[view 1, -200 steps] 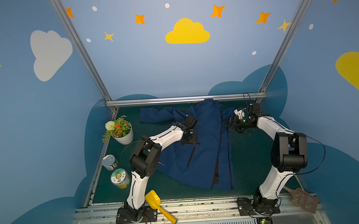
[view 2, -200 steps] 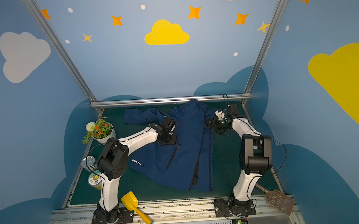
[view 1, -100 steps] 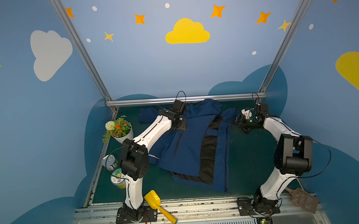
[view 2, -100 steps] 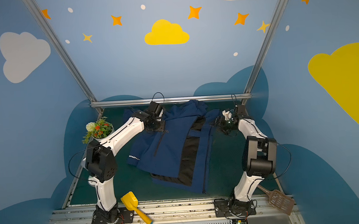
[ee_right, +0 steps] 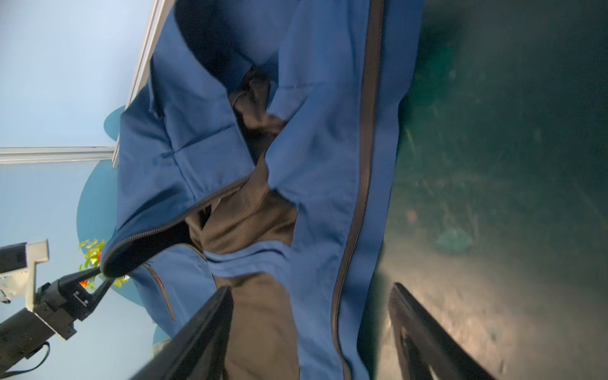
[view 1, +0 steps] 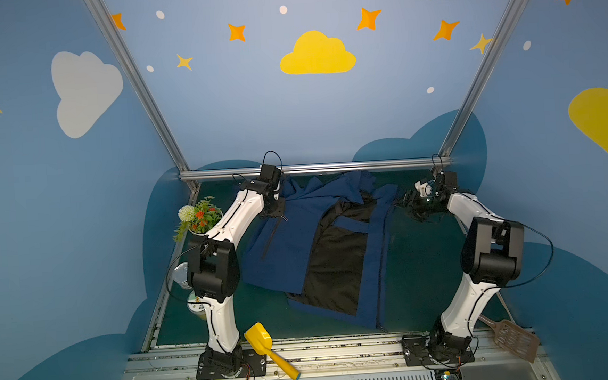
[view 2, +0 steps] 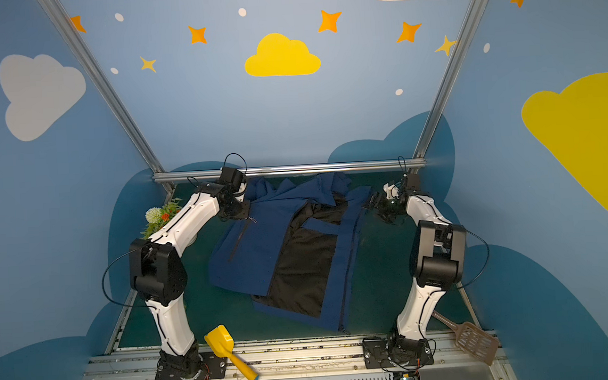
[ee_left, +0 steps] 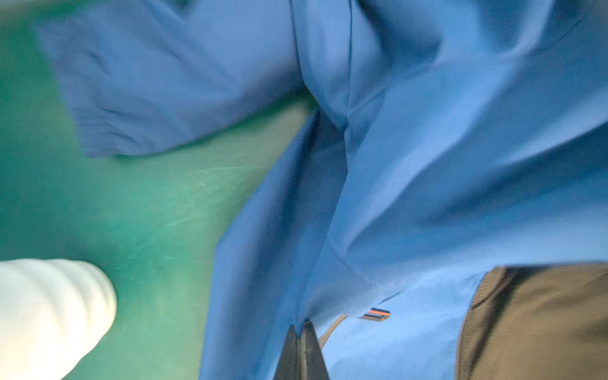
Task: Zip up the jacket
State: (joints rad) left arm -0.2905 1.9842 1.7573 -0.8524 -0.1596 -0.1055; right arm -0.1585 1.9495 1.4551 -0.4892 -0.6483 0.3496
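Lying spread on the green table [view 1: 419, 263] in a top view: the jacket [view 1: 291, 249], front open, black lining showing. Left wrist view: left gripper [ee_left: 301, 342] pinched on the jacket's blue fabric (picture blurred). Right wrist view: right gripper [ee_right: 311, 288] spread wide, empty, beside the zipper edge.

Jacket [view 1: 291, 249], navy: 1. Potted plant [view 1: 199, 219]: 1. Cans: 2, namely silver can [view 1: 179, 276] and labelled can [view 1: 197, 308]. Yellow scoop [view 1: 265, 345]: 1. Brown slotted spatula [view 1: 512, 337]: 1. Tools: 2, namely left tool [view 1: 278, 214] and right tool [view 1: 404, 203]. Bench [view 1: 426, 263]: 1.
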